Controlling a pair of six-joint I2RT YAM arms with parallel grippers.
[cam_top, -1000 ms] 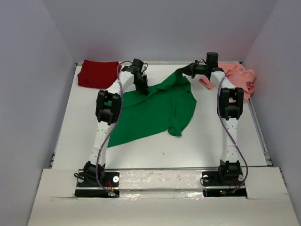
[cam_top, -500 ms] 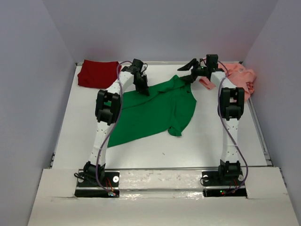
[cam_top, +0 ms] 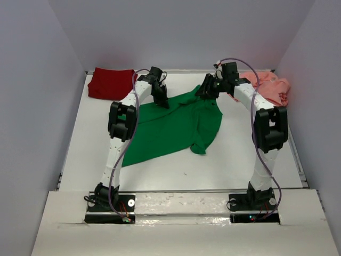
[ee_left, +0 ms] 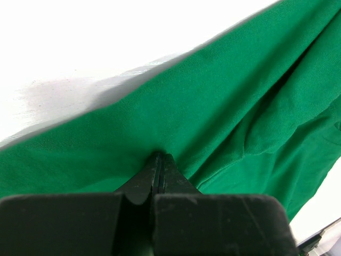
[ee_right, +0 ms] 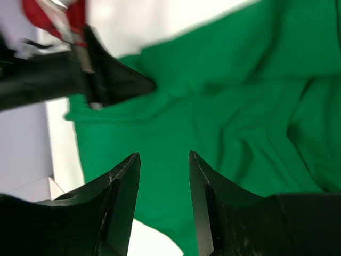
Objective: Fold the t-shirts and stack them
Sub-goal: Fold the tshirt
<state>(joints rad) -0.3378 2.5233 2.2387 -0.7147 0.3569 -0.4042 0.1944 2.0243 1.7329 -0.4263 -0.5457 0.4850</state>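
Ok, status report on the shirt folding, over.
Left gripper shut on green t-shirt. Right gripper open above it. Red t-shirt, pink t-shirt in far corners, not blocking.

The green t-shirt [cam_top: 176, 125] is sprawling over the middle of the table [cam_top: 234, 160], and both arms are crowding its far edge. The left gripper [cam_top: 161, 100] is pinching the cloth there, and the right gripper [cam_top: 206, 90] is hanging close by with jaws apart, leaving only a narrow gap between them. The dark red t-shirt [cam_top: 110, 82] is filling the far left corner, the salmon pink t-shirt [cam_top: 273, 88] the far right. The near strip of tabletop is lying open.
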